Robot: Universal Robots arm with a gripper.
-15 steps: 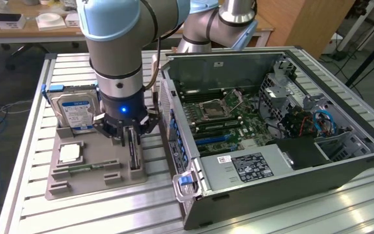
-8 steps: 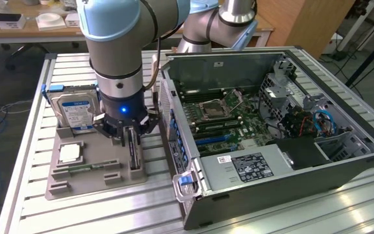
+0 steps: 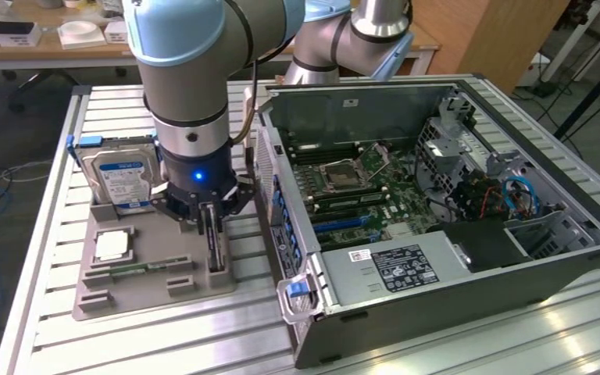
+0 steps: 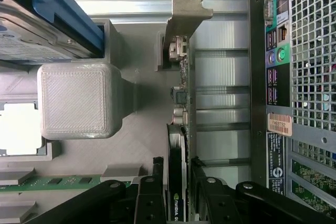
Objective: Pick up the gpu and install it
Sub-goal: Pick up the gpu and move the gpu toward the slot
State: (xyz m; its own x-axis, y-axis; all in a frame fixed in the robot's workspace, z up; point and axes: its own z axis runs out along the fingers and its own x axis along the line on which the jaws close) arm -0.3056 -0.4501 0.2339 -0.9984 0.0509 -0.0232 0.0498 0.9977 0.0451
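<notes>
The gpu [image 3: 216, 248] is a thin black card standing on edge in a slot of the grey printed holder [image 3: 152, 291], on the side nearest the computer case. In the wrist view the gpu [image 4: 177, 139] runs lengthwise, with its silver bracket [image 4: 185, 22] at the far end. My gripper [image 3: 208, 212] has come straight down over the card. The gripper [image 4: 176, 162] has one black finger [image 4: 157, 163] on each side of the card's top edge, close to it, with thin gaps still showing. The card sits in its slot.
The holder also carries a silver blue-labelled hard drive [image 3: 123, 178], a CPU [image 3: 112, 246] and a green RAM stick [image 3: 138, 269]. The open computer case [image 3: 441, 203] lies close beside it on the exterior view's right, with its motherboard [image 3: 368, 191] exposed and its rear panel [image 4: 294, 77] next to the card.
</notes>
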